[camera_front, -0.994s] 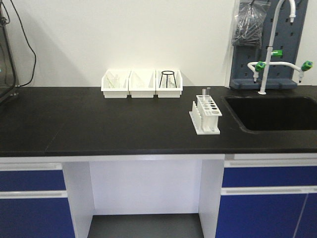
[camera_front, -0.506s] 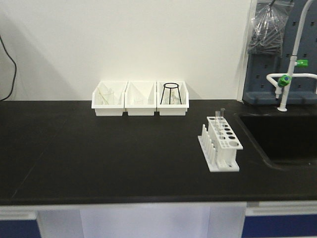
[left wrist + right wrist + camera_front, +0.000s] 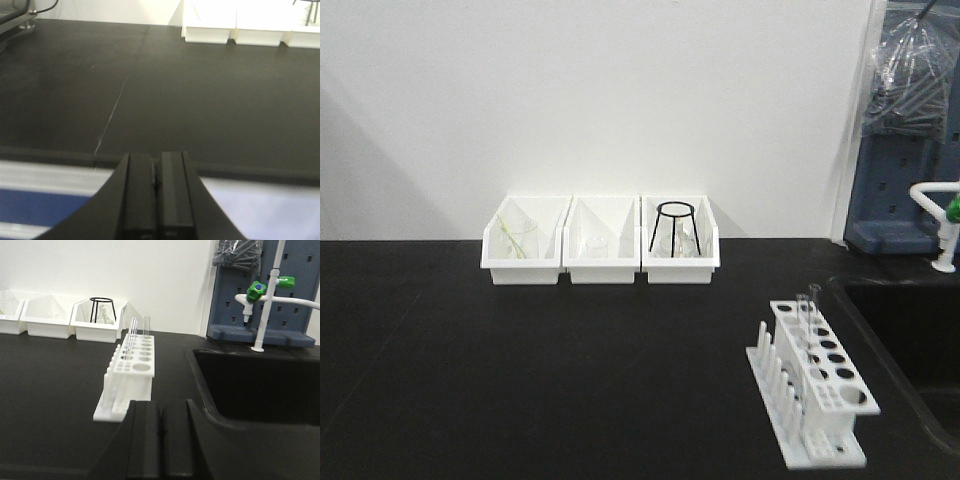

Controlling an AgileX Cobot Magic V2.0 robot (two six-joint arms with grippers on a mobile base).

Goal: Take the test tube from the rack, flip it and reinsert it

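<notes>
Black matte benchtop point(image 3: 520, 380): spread wide under everything, with a thin seam showing in the left wrist view.
Small white plastic rack point(image 3: 817, 392): sat at the right front of the benchtop, just beside the sink's edge, with short upright pegs on its left side and round holes on its sink side.
Thin clear glass test tube point(image 3: 146, 327): stood upright in a hole at the rack's far end, rising above the top plate and touched by neither gripper.
Second clear tube point(image 3: 133, 335): stood just beside the first at the same far end; could not tell which of the two was the task's own.
Left gripper point(image 3: 156, 161): black fingers pressed together, holding nothing; hung at the benchtop's front edge.
Right gripper point(image 3: 160, 407): fingers closed to a hairline seam, empty; faced the rack's near end, apart from it.
Between right gripper and rack: only a strip of benchtop.
Three white storage bins point(image 3: 602, 262): lined up side by side against the back wall, well behind the rack.
Black wire tripod point(image 3: 675, 225): stood in the rightmost bin.
Dark recessed sink point(image 3: 260, 385): lay just right of the rack.
White tap with green knobs point(image 3: 256, 291): rose behind the sink, before a blue-grey pegboard point(image 3: 300, 315).
</notes>
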